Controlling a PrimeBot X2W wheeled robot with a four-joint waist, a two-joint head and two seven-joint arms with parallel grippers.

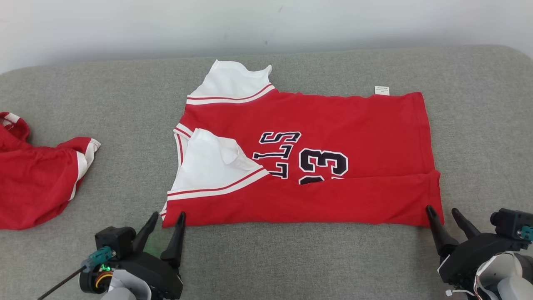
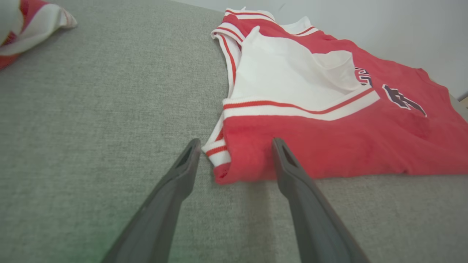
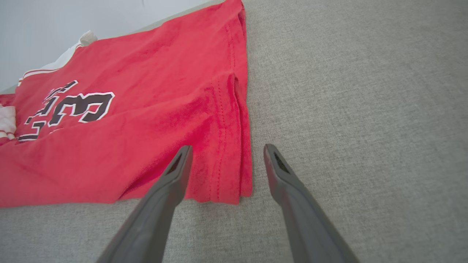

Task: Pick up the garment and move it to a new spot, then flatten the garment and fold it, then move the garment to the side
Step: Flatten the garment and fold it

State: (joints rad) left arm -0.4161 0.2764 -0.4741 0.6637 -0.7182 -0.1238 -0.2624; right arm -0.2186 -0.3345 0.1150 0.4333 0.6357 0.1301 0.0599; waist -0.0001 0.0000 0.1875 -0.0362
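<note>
You have the red jersey (image 1: 333, 125) lying flat in the middle of the grey fabric-covered counter (image 1: 291, 262), neck and white sleeves toward the robot's left, hem toward its right. Its near long edge is folded up over the front, so the fold covers the lower part of the 23 and the letters beside it. A small white label (image 1: 382, 90) sticks out at the far edge. The left jaws stand wide apart with nothing in them; their fingers (image 1: 175, 237) point at the near left corner of the jersey (image 2: 329, 146), and in the left wrist view that striped corner sits between the 2 fingers (image 2: 172, 190). The right jaws are spread just as wide and hold nothing; their fingers (image 1: 437, 233) straddle the near right corner, and in the right wrist view the hem corner of the jersey (image 3: 109, 153) lies between the fingers (image 3: 168, 182). Whether any fingertip touches the cloth you cannot tell. A 2nd red garment (image 1: 33, 183) lies crumpled at the counter's left edge, well apart from the jersey, with a pale wall (image 1: 250, 25) behind
</note>
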